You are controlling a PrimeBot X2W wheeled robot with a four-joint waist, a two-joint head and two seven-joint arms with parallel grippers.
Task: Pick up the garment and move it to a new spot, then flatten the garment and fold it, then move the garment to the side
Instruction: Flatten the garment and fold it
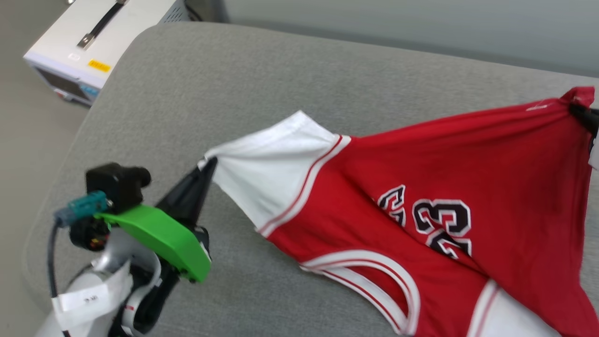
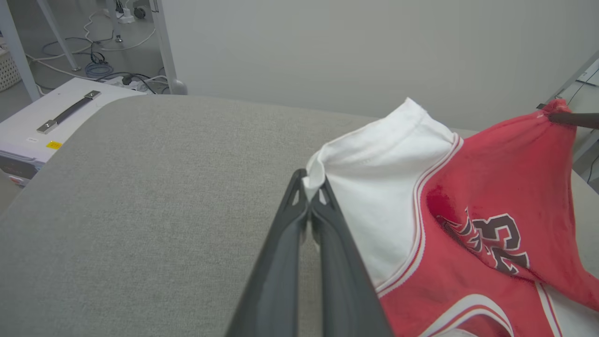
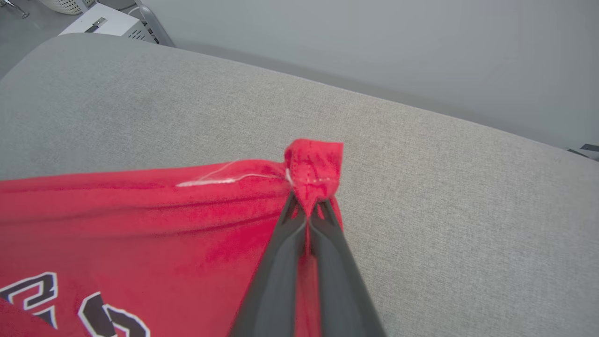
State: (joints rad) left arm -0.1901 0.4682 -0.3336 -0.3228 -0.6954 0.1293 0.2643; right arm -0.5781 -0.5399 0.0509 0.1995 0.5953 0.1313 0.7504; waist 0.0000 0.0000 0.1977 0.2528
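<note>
Both pinched tight, L gripper (image 2: 310,196) on white sleeve, R gripper (image 3: 306,213) on hem corner, stretching red jersey-knit garment (image 1: 421,187) w/ 23 taut over grey fabric cushion (image 1: 234,93), likely for flattening.

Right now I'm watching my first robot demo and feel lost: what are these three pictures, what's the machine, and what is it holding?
The machine is a two-armed robot. One picture comes from a camera on its head, looking down; the other two come from cameras on its wrists, looking along the dark fingers. A red and white garment lies partly on a grey cushioned surface. The left end effector is shut on a white sleeve corner, and the right end effector is shut on a red corner, stretching the cloth between them. A white box stands beyond the surface.
</note>
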